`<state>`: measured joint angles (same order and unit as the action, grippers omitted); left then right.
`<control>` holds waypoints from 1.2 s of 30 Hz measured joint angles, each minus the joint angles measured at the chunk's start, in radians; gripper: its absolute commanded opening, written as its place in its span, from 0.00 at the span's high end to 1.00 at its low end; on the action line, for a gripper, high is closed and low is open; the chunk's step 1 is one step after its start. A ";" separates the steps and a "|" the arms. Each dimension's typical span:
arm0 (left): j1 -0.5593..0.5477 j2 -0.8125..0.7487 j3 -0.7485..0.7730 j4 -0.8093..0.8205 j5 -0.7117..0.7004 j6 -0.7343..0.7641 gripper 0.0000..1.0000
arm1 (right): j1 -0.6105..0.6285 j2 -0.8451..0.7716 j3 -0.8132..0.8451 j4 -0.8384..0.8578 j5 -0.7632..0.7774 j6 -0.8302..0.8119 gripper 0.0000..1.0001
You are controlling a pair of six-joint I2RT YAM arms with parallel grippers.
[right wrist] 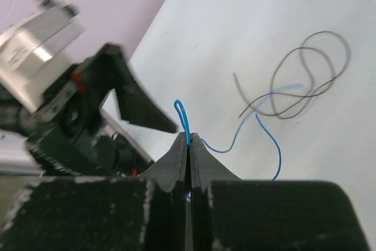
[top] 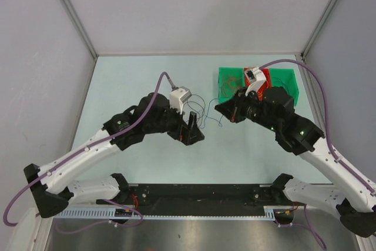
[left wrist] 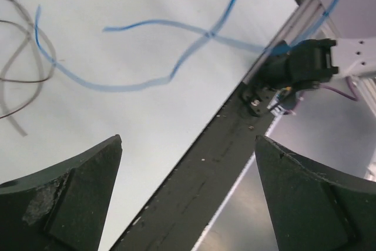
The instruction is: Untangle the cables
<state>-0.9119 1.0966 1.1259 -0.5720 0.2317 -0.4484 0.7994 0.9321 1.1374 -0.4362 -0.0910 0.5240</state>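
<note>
Left gripper (left wrist: pixel 188 140) is seen spread wide, nothing between the jaws. Blue cable (left wrist: pixel 135 86) hangs in the air ahead, blurred and cut off at the frame top. Right gripper (right wrist: pixel 189 142) is clamped on its loop. Brown cable (right wrist: pixel 305 77) is coiled just beyond.

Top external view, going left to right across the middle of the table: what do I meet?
From the left: left gripper, jaws open → loose brown and blue cables → right gripper, shut on the blue cable.
</note>
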 measured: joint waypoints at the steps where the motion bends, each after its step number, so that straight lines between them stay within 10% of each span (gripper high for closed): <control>1: 0.000 -0.018 0.000 -0.020 -0.029 0.011 0.00 | -0.027 -0.001 0.000 0.000 0.002 0.000 1.00; 16: 0.005 -0.276 -0.235 -0.111 -0.364 0.072 0.00 | -0.435 0.172 0.171 0.000 -0.087 -0.007 1.00; 36: 0.005 -0.324 -0.263 -0.088 -0.470 0.102 0.00 | -0.584 0.593 0.539 0.053 -0.029 -0.066 1.00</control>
<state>-0.9066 0.7723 0.8627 -0.6601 -0.2379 -0.3466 0.2153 1.5253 1.6764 -0.3832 -0.1204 0.4576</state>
